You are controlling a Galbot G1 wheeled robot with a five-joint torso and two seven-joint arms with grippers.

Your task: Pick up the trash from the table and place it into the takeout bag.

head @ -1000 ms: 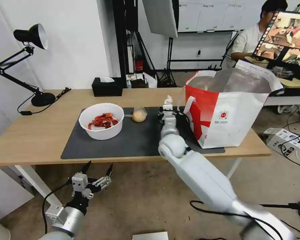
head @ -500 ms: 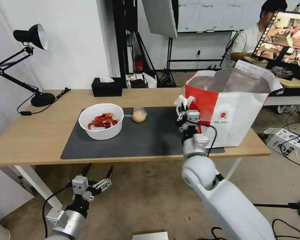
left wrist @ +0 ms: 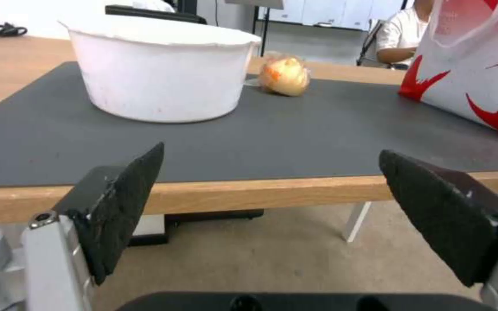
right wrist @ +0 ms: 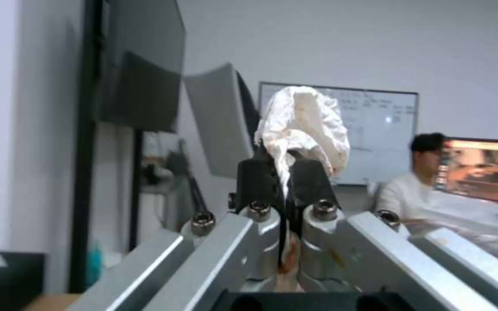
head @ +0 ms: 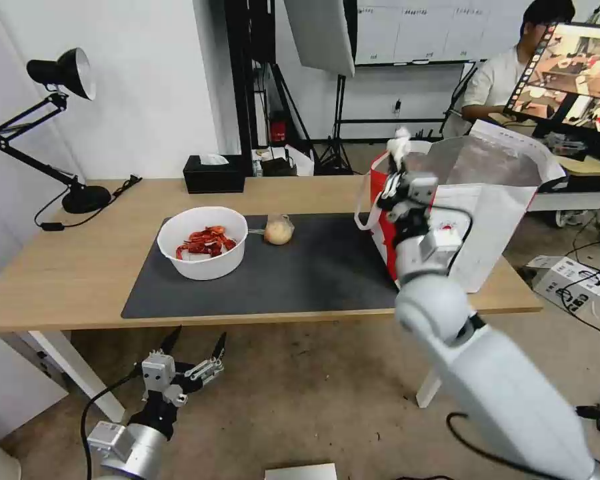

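The white round bowl (head: 203, 241) sits on the left part of the dark grey mat (head: 293, 280), and it holds a heap of red crayfish shells (head: 204, 241). Just beside it, toward the far edge of the mat, lies a small clear bag (head: 279, 231) with a yellowish lump inside. At the right end of the light-wood table (head: 67, 267) stands the takeout bag (head: 487, 220), white and red with a small round red logo; its mouth gapes open and the silver foil lining shows, though I cannot tell what is inside. One white strap handle hangs over its near left side.

The right arm reaches up from the lower right, forearm rising steeply in front of the bag. The right gripper (head: 401, 159) is up at the bag's left rim, clenched on a crumpled white tissue (right wrist: 304, 125), which sticks up above the black fingertips (right wrist: 255, 175).

The left gripper (left wrist: 272, 194) hangs low, in front of and below the table's near edge, its two black pads spread wide with nothing between them.

A black tissue box (head: 213, 175) rests at the table's far edge, a black desk lamp (head: 60, 133) on its far left.
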